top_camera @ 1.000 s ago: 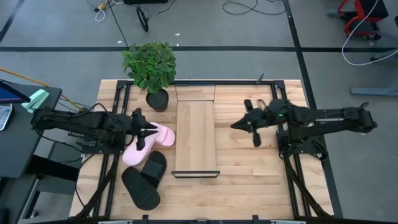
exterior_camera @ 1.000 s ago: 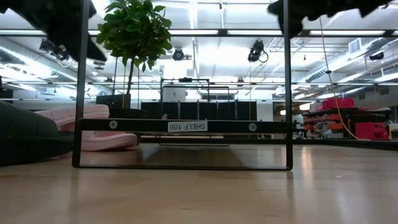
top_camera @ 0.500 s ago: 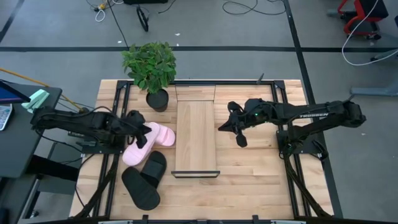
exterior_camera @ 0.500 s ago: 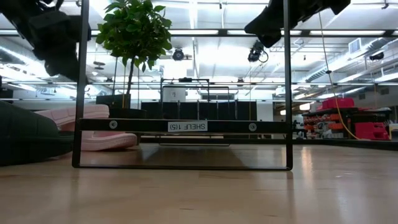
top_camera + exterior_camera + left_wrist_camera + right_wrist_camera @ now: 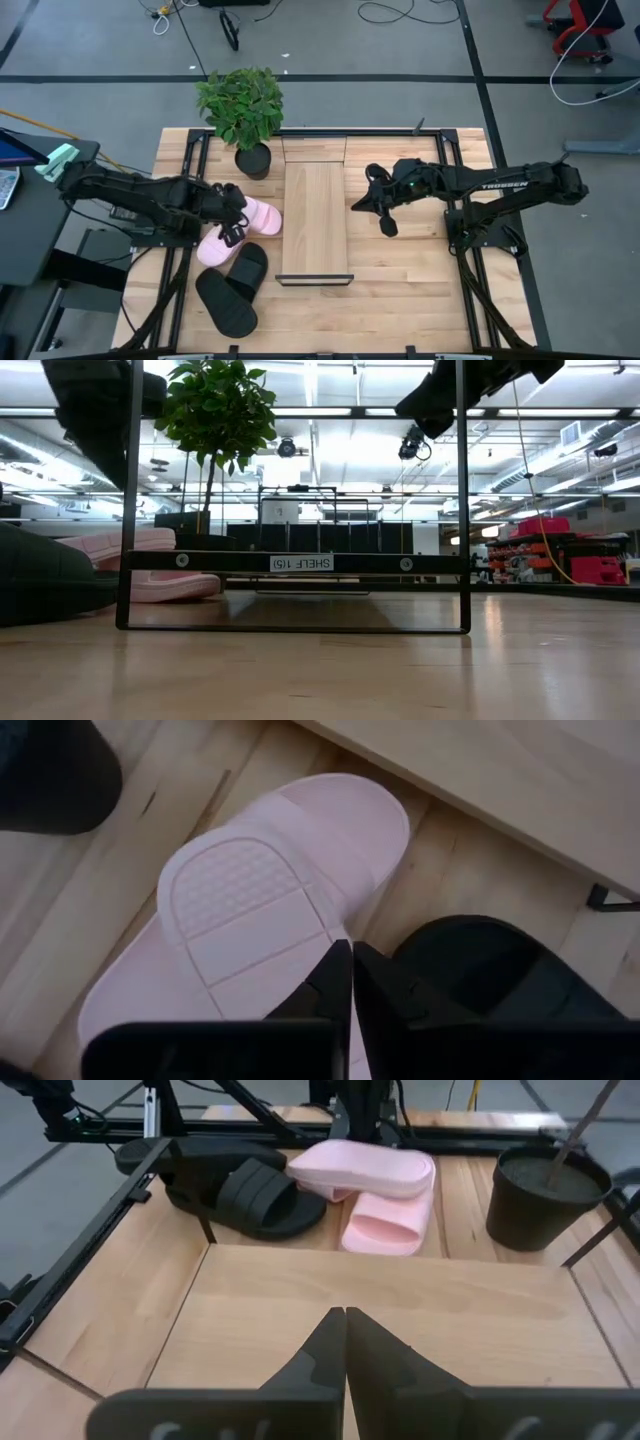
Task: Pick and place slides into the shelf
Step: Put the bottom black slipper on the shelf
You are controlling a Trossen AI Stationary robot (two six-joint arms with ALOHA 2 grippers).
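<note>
**Ana:** High view first: where does the left end effector (image 5: 236, 222) sit?

**Ben:** Over the pink slides (image 5: 245, 228), which lie stacked on the table (image 5: 400, 280) just left of the shelf (image 5: 315, 220). Its wrist view shows the fingers (image 5: 330, 982) pressed together, tips over the white sole of the upper pink slide (image 5: 260, 910), which lies sole up. Nothing sits between the fingers.

**Ana:** And the black slides?

**Ben:** Two black slides (image 5: 232, 290) lie on the table in front of the pink pair, one partly over the other, also left of the shelf.

**Ana:** The shelf itself?

**Ben:** It stands in the middle of the table, pale board bare, black end bar at the near end. A potted plant (image 5: 243, 110) stands at the far left corner of it.

**Ana:** Right end effector (image 5: 384, 218)?

**Ben:** Just beyond the shelf's right edge, above the table. Its fingers (image 5: 335, 1342) are closed on nothing, pointing across the board toward the slides.
</note>
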